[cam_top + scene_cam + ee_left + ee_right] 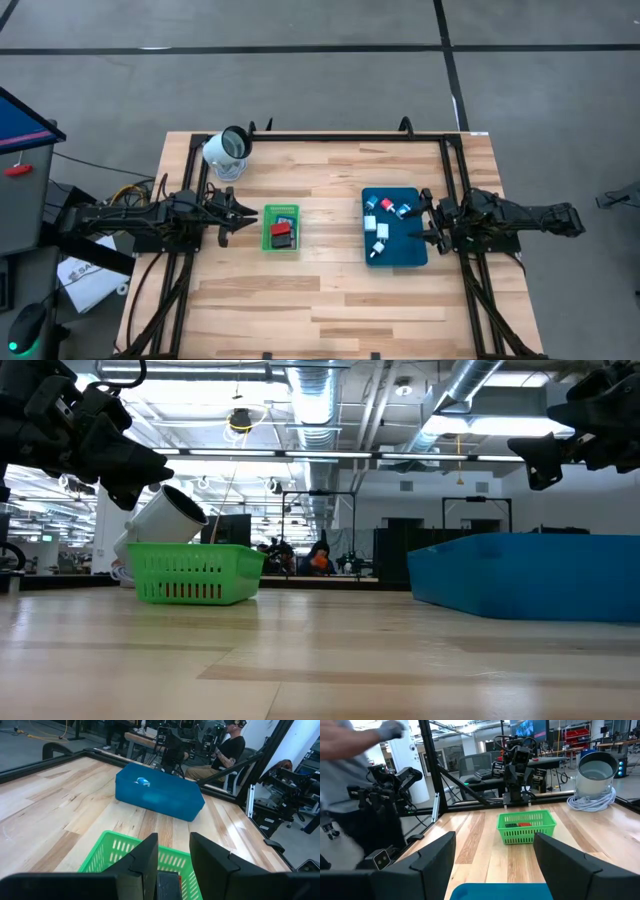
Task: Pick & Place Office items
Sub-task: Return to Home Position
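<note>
A green tray [268,228] holds a red block [281,229] and black pieces. A blue tray [410,250] holds several small red, white and blue items [384,206]; one blue-white piece [142,781] peeks over its wall. My left gripper [243,217] hovers mostly shut at the green tray's left edge, above table height, with a black item [167,885] showing between its fingers in the left wrist view. My right gripper [425,222] hovers partly open at the blue tray's right edge, and the blue tray's rim [500,891] lies just below it.
A white cylinder with a dark opening [230,150] lies on its side near the far left corner, behind the green tray [190,572]. Bare wood lies between the trays and along the near edge. A blurred person [350,770] moves beyond the table, and another sits farther off [225,750].
</note>
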